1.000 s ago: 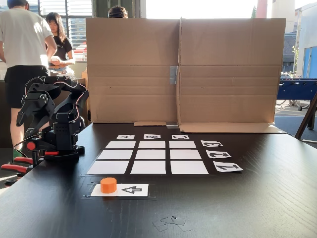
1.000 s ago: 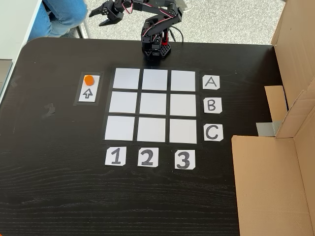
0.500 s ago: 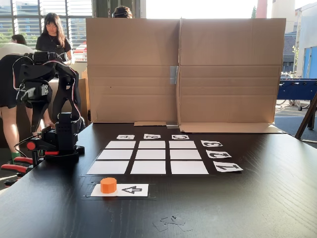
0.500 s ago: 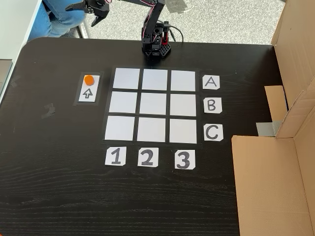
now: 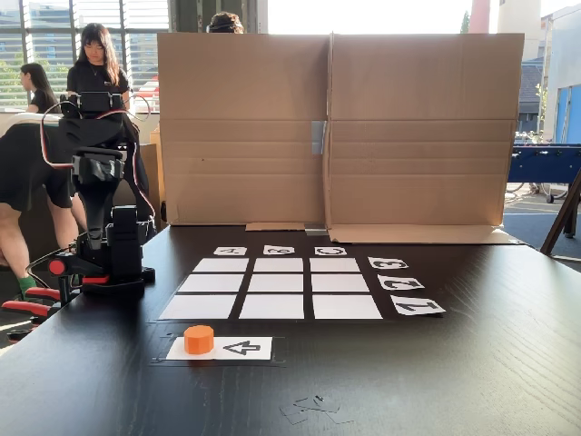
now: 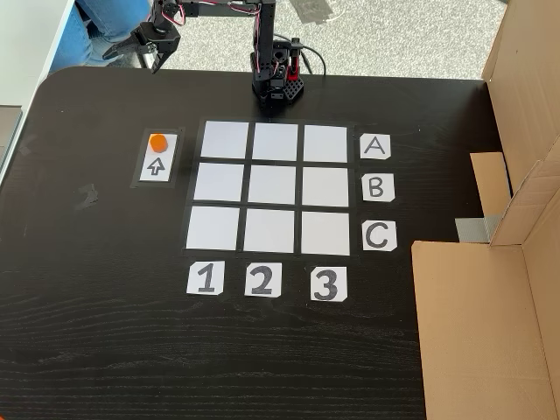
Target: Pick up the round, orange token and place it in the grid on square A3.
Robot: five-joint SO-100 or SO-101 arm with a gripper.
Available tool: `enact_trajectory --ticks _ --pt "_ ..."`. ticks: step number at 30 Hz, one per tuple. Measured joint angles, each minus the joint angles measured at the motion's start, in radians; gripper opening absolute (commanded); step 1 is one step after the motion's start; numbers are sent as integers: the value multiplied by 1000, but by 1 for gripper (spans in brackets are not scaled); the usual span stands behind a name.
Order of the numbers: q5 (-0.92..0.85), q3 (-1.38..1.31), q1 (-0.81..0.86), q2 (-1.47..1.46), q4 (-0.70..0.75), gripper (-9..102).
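The token (image 6: 157, 141) (image 5: 199, 339) is seen resting on the arrow card (image 6: 157, 158) (image 5: 221, 348), just beside the arrow, left of the grid (image 6: 276, 188) (image 5: 272, 288) in the view from above. Square A3 (image 6: 325, 144), level with card A (image 6: 374, 147) and in line with card 3 (image 6: 326, 284), is seen bare. The gripper (image 6: 140, 54) is held in the air near the table (image 6: 105, 332) edge, well apart from the token; nothing is gripped, and it is wide open.

A shared lab or event hall — big windows (image 5: 100, 14), people (image 5: 95, 64) standing, cardboard screen (image 5: 336, 127).
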Motion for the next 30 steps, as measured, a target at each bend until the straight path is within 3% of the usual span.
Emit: enact_trajectory --ticks 30 --pt "-169 -32 -190 -319 0 67"
